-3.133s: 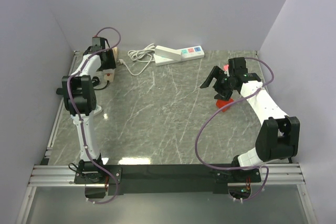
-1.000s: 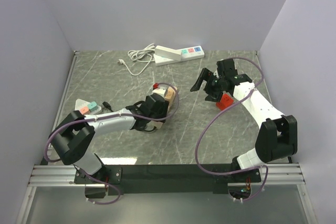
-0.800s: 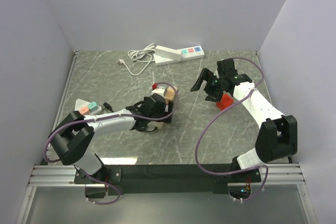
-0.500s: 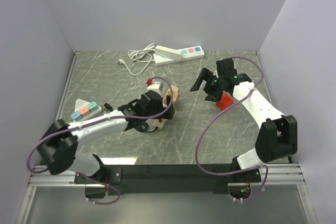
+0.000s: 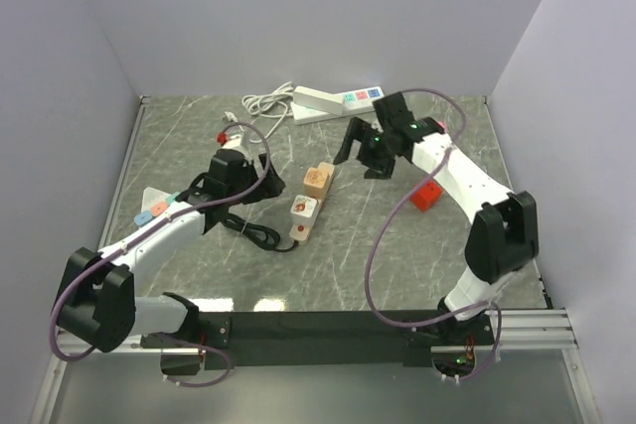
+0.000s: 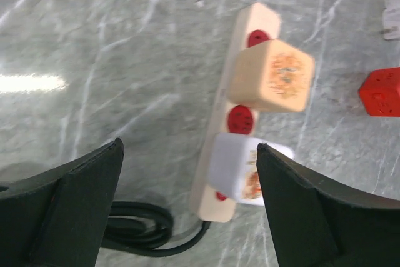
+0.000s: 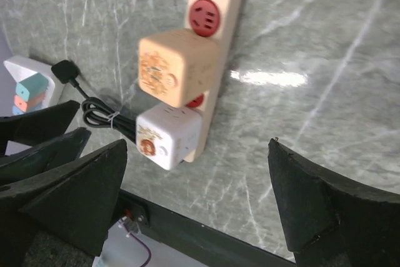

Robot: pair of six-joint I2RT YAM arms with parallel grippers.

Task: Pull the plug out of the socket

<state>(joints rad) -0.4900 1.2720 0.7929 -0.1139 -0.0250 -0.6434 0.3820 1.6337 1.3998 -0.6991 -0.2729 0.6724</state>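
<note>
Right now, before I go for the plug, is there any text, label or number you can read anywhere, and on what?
No text can be read in any view.
On the beige cube: a round orange print, too blurred to read.
On the white cube: a small orange print, too blurred to read.
On the white strip at the back: coloured buttons, too small to show any lettering.

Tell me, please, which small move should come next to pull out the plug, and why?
Probably swing the open right hand toward the beige cube plug, which sits on the beige power strip. That hand holds nothing and faces the beige power strip. The plug is in its view.
</note>
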